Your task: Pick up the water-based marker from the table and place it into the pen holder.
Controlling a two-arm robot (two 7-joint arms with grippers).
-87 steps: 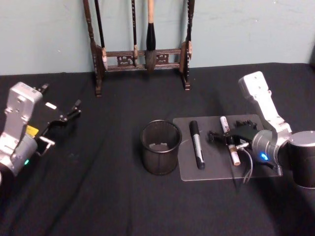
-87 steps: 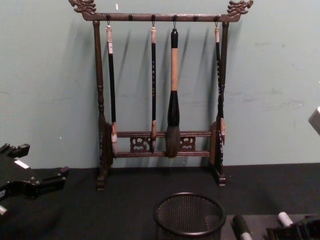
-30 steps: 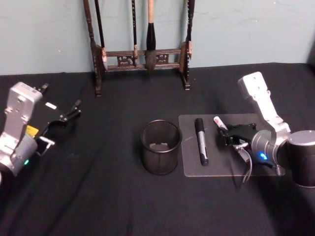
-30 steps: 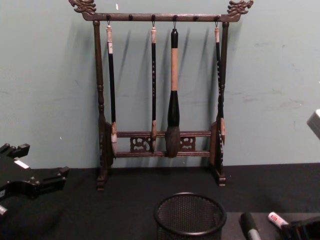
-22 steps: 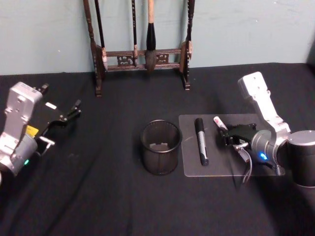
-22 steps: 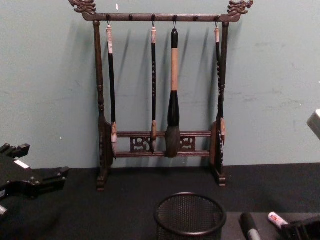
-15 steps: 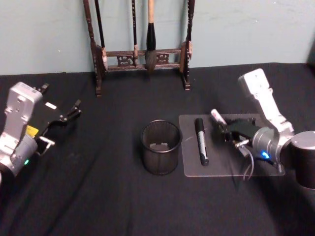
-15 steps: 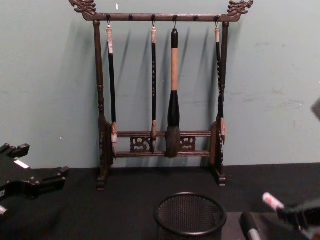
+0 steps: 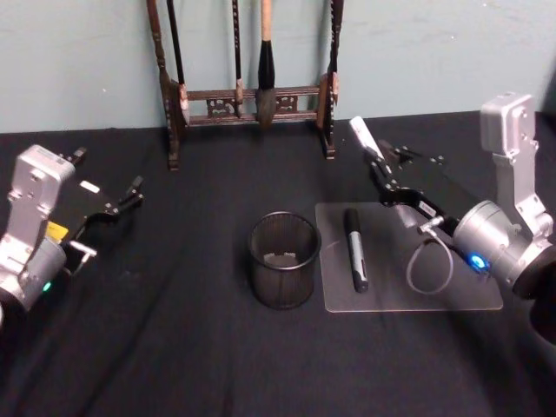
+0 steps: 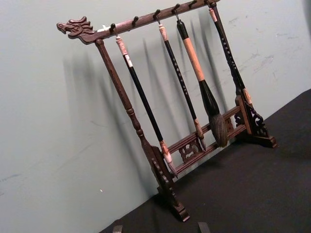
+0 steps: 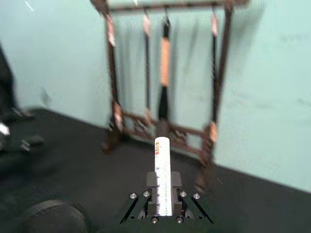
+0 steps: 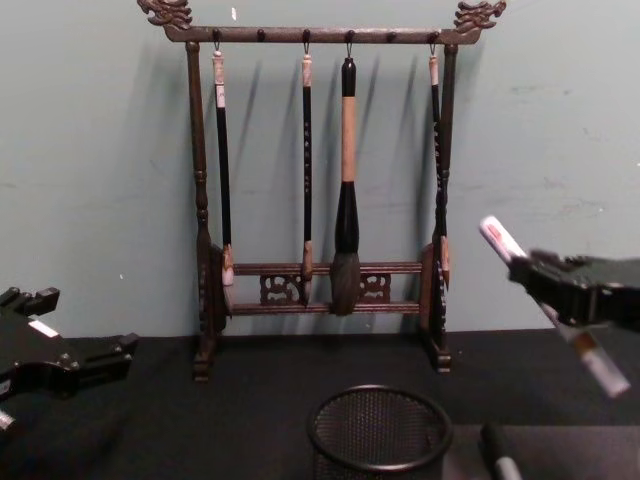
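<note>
Since the pen holder (image 9: 283, 282) stands mid-worktop (image 9: 174, 347), I've got the right gripper (image 9: 382, 176) up in the air over the far right part, jaws pinching the white water-based marker (image 9: 361, 137) around its middle, one end tilted up toward the brush rack (image 9: 252, 95). I reckon that height is to clear the cup's rim. A black marker (image 9: 354, 249) lies on the clear mat (image 9: 452, 291) just right of the cup. The left gripper (image 9: 109, 217) sits parked by the left edge, jaws spread.
</note>
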